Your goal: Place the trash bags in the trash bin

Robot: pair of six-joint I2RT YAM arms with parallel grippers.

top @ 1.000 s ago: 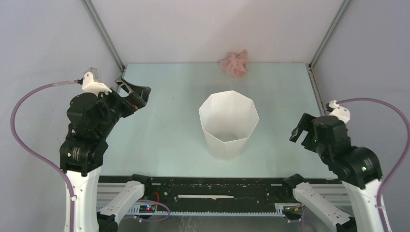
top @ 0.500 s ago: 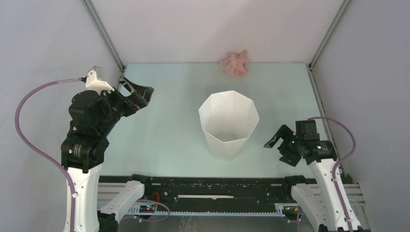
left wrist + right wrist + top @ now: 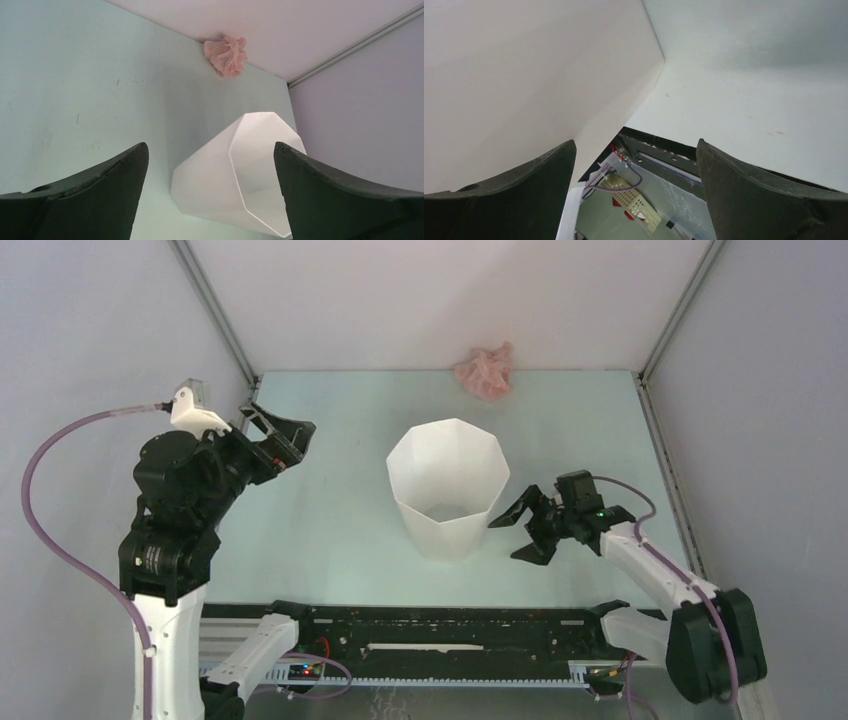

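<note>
The white faceted trash bin stands upright mid-table; it also shows in the left wrist view and fills the upper left of the right wrist view. The crumpled pale-pink trash bag lies against the back wall, also seen in the left wrist view. My right gripper is open, low over the table, with its upper finger against the bin's right wall. My left gripper is open and empty, raised at the left, pointing toward the bin.
The enclosure's grey walls and metal corner posts bound the table. A black rail with wiring runs along the near edge, also visible in the right wrist view.
My right arm swung down and left to the bin's right wall. The bin shifted left by a small amount. The left arm barely moved.
</note>
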